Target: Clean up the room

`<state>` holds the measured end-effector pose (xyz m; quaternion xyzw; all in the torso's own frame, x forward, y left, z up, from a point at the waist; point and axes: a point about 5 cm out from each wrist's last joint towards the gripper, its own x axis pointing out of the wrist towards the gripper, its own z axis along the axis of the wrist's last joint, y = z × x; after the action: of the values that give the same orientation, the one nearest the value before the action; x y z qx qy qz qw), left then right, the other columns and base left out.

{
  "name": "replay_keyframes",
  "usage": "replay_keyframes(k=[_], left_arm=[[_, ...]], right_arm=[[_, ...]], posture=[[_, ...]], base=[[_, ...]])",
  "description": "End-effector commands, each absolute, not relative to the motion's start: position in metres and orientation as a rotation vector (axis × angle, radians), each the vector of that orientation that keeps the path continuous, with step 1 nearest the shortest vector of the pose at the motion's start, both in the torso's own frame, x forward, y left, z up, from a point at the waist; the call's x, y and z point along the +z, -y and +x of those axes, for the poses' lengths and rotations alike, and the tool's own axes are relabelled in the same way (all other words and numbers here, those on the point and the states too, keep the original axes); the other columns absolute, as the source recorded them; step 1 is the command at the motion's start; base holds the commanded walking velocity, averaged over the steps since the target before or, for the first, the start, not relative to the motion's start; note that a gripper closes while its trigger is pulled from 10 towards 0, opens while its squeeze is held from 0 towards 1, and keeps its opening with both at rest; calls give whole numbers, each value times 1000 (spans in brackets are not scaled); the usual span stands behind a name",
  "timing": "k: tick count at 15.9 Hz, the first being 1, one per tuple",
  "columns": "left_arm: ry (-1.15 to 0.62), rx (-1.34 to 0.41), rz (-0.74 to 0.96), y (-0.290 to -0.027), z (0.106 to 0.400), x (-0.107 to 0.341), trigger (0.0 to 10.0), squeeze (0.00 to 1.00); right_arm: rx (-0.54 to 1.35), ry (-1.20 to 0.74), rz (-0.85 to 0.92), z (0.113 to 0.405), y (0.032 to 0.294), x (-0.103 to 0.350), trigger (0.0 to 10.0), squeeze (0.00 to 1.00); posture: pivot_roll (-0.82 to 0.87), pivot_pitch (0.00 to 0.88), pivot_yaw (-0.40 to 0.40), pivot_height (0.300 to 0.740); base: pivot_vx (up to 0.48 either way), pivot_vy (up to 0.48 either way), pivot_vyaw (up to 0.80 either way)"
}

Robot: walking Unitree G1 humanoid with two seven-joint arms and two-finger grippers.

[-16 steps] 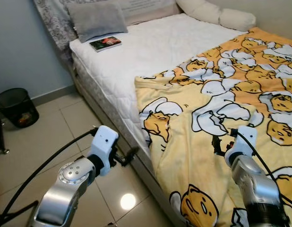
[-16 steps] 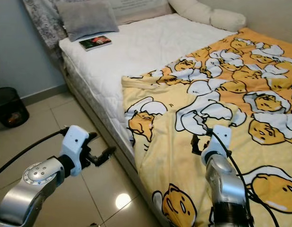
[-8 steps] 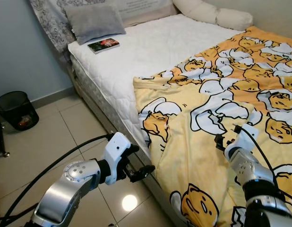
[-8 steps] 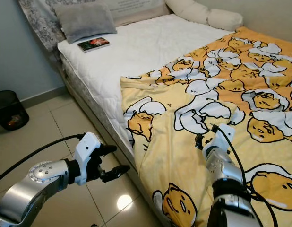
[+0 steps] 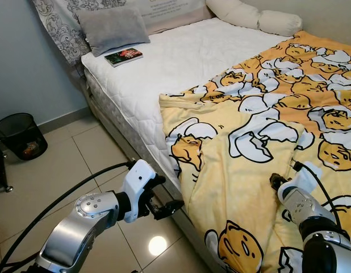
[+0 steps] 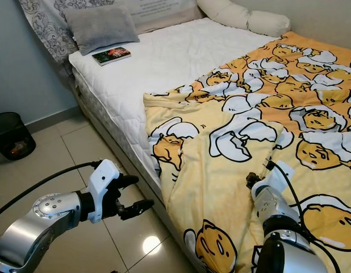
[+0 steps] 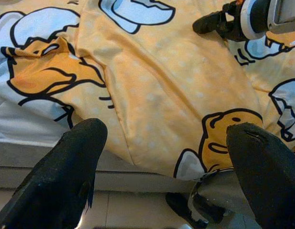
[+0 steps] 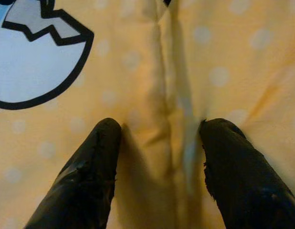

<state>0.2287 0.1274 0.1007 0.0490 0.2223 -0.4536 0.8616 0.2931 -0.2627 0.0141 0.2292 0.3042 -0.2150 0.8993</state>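
On the bed (image 5: 164,62), a yellow blanket (image 5: 255,170) printed with cartoon eggs is spread over the near and right part of the white mattress, and its near edge is draped over the side of the bed toward the tiled floor (image 5: 62,165). The far part of the mattress is left uncovered. A fold is seen in the blanket near its upper left corner (image 5: 170,99).

The right gripper (image 8: 157,162) is pressed down onto the blanket in the lower right of the head views, with its two black fingers (image 8: 95,167) spread apart on either side of a raised crease of fabric; the crease is not pinched between them. The left gripper (image 5: 161,199) is held out beside the bed, above the floor and just short of the hanging blanket edge, with its fingers (image 7: 66,167) wide apart and nothing between them. In the left wrist view, the right gripper (image 7: 209,21) is seen resting on the blanket farther along.

At the head of the bed, a grey pillow (image 5: 113,25) is leaned against a patterned pillow (image 5: 56,23), and a book (image 5: 124,56) is laid flat on the mattress just in front of it. A long white bolster (image 5: 258,17) is laid along the far wall. A black mesh wastebasket (image 5: 19,133) is stood on the floor by the blue-grey wall.
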Motion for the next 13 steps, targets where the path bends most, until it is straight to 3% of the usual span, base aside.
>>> replay_keyframes(k=[1,3,13], left_arm=[[-468,-948,110,-130,230,101,10000,655],[-470,-948,109,-131,229,101,10000,655],[-472,-938,118,-132,235,101,10000,655]], right_arm=[[-419,-622,513,298,259,17,0,0],[-358,-579,583,305,255,23,0,0],[-320,-572,568,309,251,25,0,0]], posture=[[28,0,65,740],[24,0,71,740],[28,0,69,740]], base=[[0,0,0],[0,0,0],[0,0,0]])
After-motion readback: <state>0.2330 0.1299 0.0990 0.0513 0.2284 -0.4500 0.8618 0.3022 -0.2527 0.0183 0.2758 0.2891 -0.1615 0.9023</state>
